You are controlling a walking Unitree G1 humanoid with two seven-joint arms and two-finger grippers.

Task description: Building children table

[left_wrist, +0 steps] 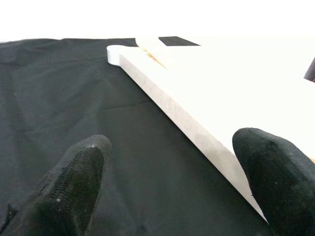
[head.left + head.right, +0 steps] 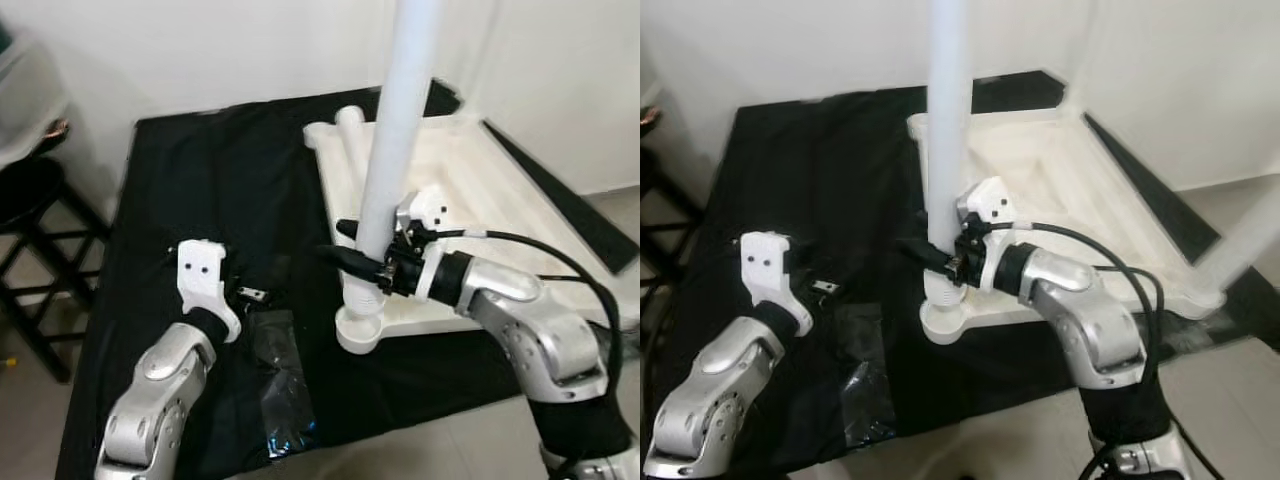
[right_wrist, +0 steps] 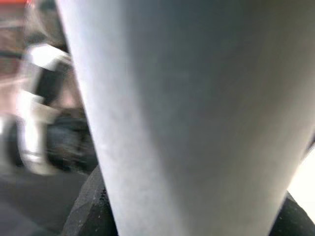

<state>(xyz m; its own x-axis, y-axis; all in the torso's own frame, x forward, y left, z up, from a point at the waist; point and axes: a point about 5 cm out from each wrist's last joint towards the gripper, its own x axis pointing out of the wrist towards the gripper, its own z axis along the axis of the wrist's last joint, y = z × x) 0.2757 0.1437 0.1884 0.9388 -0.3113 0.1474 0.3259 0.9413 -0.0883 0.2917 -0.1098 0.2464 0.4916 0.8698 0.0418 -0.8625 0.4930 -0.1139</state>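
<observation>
Right hand clamped around upright white table leg, left hand spread wide over black cloth

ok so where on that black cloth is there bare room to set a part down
Free: the black cloth from the far wall to the left end effector, left of the upturned white tabletop. Crowded: the near edge, with a plastic bag and the corner socket where the right end effector grips the upright table leg.

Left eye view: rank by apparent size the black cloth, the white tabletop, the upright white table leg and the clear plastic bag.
1. Black cloth
2. White tabletop
3. Upright white table leg, held by the right hand; it sits nearer the camera, so its rank is unsure
4. Clear plastic bag
</observation>
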